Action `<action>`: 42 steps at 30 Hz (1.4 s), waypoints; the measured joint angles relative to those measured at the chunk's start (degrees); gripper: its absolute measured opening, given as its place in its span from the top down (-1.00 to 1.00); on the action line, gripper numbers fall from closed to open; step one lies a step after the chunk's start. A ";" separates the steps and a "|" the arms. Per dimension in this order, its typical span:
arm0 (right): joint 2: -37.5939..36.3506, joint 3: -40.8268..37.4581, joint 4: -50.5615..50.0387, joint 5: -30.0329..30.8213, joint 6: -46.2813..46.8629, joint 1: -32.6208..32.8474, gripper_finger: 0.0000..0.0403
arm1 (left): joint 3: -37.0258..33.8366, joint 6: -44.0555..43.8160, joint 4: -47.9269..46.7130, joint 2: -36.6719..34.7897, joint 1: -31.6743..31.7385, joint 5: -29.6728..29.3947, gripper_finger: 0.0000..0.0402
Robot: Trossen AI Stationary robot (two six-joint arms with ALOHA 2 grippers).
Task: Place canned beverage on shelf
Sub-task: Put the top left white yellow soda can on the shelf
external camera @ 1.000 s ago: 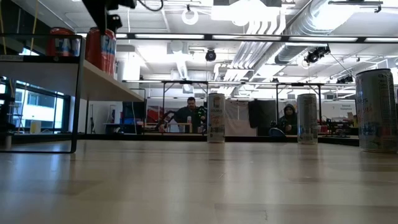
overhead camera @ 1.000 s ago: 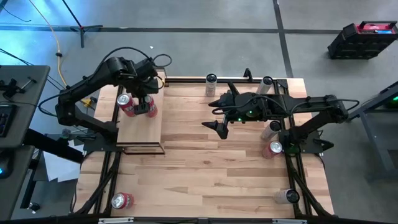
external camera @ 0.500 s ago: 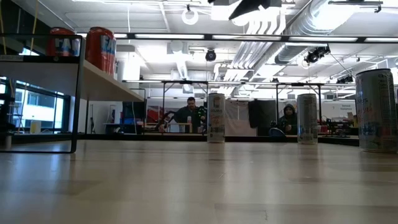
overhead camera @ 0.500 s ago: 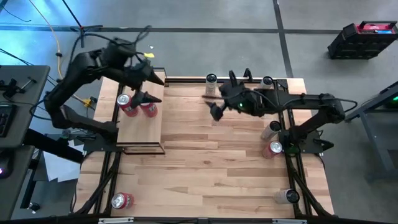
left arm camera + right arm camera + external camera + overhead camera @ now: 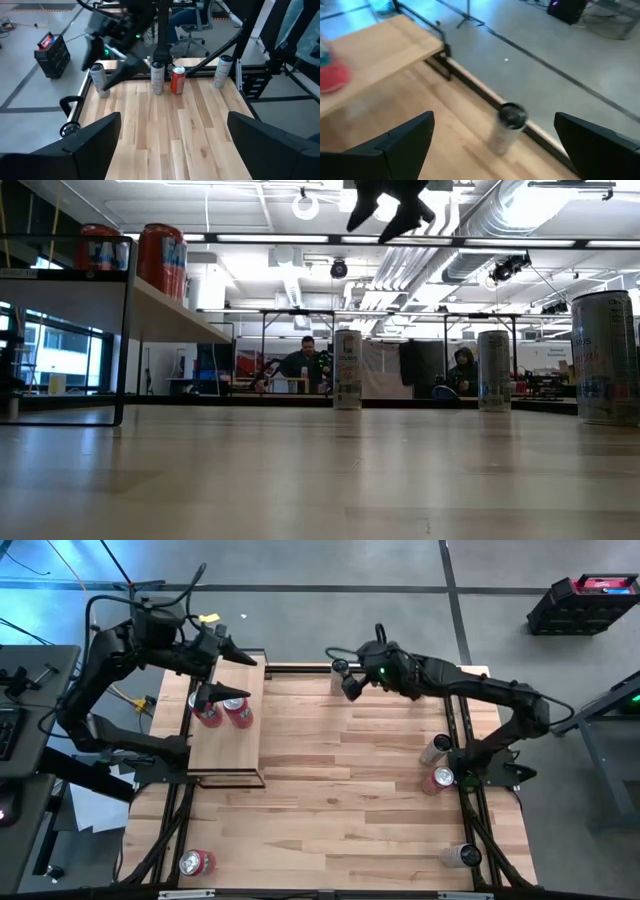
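Two red cylindrical beverage cans (image 5: 221, 711) upright side by side on narrow pale-wood shelf with thin black frame (image 5: 228, 755), at left side of plank-striped wooden bench (image 5: 340, 800); same pair on shelf board in low view (image 5: 135, 255).
Left hand (image 5: 222, 668): raised above far end of shelf, just beyond the red cans, fingers (image 5: 95, 137) spread wide, holding nothing.
Right hand (image 5: 345, 675): at far edge of bench, over slim silver can (image 5: 339, 675); fingers (image 5: 405, 142) spread wide well above that can (image 5: 507, 127), not touching it, holding nothing. Same hand (image 5: 390, 202) dark against ceiling in low view.
Second silver can (image 5: 428, 674): far right corner of bench, upright.
Silver can upright beside right arm base (image 5: 434, 749); red can next to it (image 5: 440, 779), near right edge.
Silver can at near right corner (image 5: 462, 856).
Red can at near left corner (image 5: 195, 863).
Two seated persons (image 5: 305, 360) in room beyond bench, low view.
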 joint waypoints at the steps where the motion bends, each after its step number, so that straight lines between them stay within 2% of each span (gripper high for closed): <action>1: 0.30 0.00 0.48 -1.16 -1.42 -1.10 -0.98 | -0.02 0.01 -0.02 0.07 0.00 -0.02 -0.78; 4: 2.20 0.00 2.48 -5.34 -6.14 -4.42 -0.98 | -0.02 -0.02 -0.02 0.55 0.00 0.13 -0.78; 9: 5.49 0.00 7.52 -17.89 -12.02 -9.94 -0.98 | -0.07 0.00 -0.04 1.62 0.00 0.11 -0.78; 18: 10.75 0.00 8.47 -31.85 -21.84 -18.39 -0.98 | -0.12 -1.28 -0.09 1.77 0.07 0.10 -0.78; 30: 11.67 0.00 11.22 -34.12 -21.46 -20.58 -0.98 | -0.11 3.48 2.97 -5.24 0.07 0.13 -0.78; 40: 15.10 0.02 11.34 -37.86 -24.07 -20.60 -0.98 | -0.11 1.60 2.84 -9.41 0.07 0.11 -0.78; 42: 16.13 0.02 10.85 -37.05 -24.57 -20.58 -0.98 | -0.11 1.58 2.84 -10.50 0.07 0.09 -0.78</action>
